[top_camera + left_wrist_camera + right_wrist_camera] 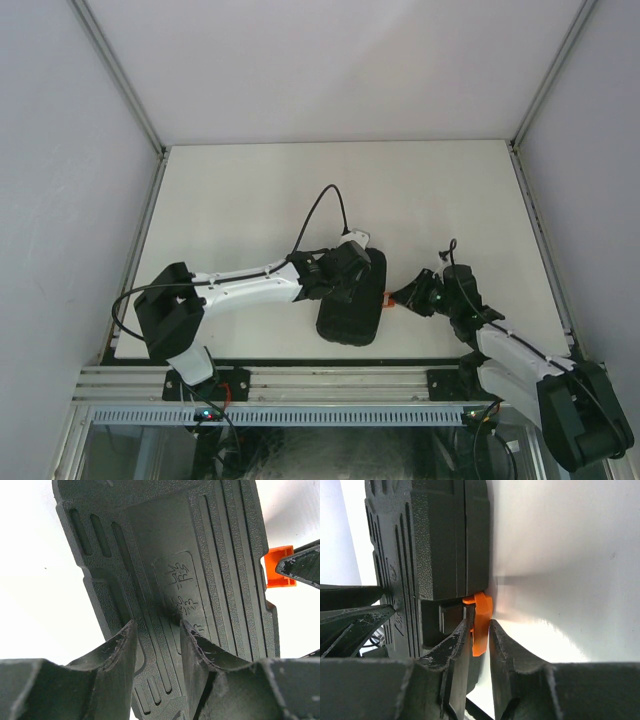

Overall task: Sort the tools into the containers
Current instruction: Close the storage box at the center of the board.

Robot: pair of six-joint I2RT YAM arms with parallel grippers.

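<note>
Right gripper (pixel 480 623) narrowed, pinching orange latch (pixel 482 605) on edge of shut case (pixel 440 540). Left gripper (pixel 158 626) half-spread, holding nothing, tips on or just above ribbed lid; contact unclear. Case lies flat near front of table (pixel 300 190), between both arms. No tools visible outside case. Judgement: tools likely all packed, latching is last step; if latch is instead being opened, sorting not yet begun. Table white, matte. Pale walls (pixel 330 70), aluminium frame (pixel 117 75) at corners.

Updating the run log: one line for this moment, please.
case: closed | left tool: open, resting on case | right tool: gripping latch
</note>
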